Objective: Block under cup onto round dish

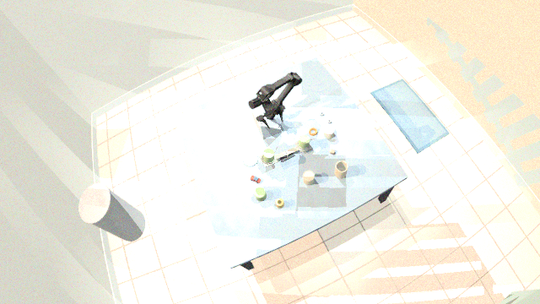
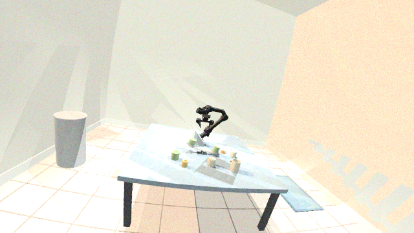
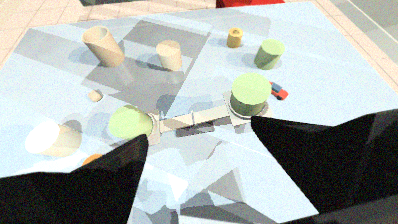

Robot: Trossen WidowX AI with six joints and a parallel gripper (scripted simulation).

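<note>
The balance [image 1: 292, 150] [image 3: 212, 116] stands mid-table and slopes. One green cup [image 1: 268, 156] [image 2: 192, 142] [image 3: 251, 95] is upright on its raised end, at the left in the top and exterior views and at the right in the wrist view. The identical green cup [image 1: 304, 142] [image 2: 216, 149] [image 3: 131, 122] is on its lower end. The block is not visible. The pale round dish [image 1: 251, 161] lies left of the raised end in the top view; I cannot see it in the wrist view. My gripper [image 1: 275, 127] [image 2: 205, 125] [image 3: 200, 129] is open and empty, high on the arm's side of the balance.
A red car [image 1: 256, 179] [image 3: 278, 90] lies near the dish. Beyond are a third green cylinder [image 1: 260, 193] [image 3: 269, 54], a small yellow cylinder [image 1: 279, 203], a beige cup [image 1: 309, 177] and a tall cup [image 1: 341, 169]. An orange ring [image 1: 312, 134] and a pale cup [image 1: 329, 133] stand near the lower end.
</note>
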